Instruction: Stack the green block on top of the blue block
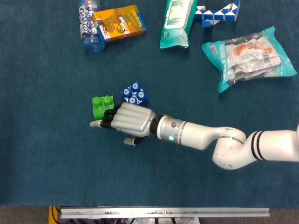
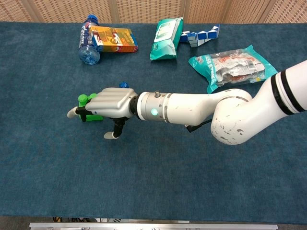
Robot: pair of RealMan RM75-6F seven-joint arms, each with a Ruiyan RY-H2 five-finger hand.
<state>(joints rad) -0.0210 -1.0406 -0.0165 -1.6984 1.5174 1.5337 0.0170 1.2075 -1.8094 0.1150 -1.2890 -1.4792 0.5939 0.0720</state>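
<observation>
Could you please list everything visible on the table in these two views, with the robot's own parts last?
green block: one, green, mid-table left of the blue block, partly under the robot hand's fingers.
blue block: one, blue, just right of the green block.
water bottle: one, clear with blue label, far left, lying down.
orange box: one, orange, against the bottle.
wipes pack: one, teal, far centre.
snake puzzle: one, blue and white, far right.
snack bag: one, teal and clear, right side.
table: one, blue cloth.
right robot hand: one, silver, over the green block; whether it grips is unclear.
right arm: one, white.
</observation>
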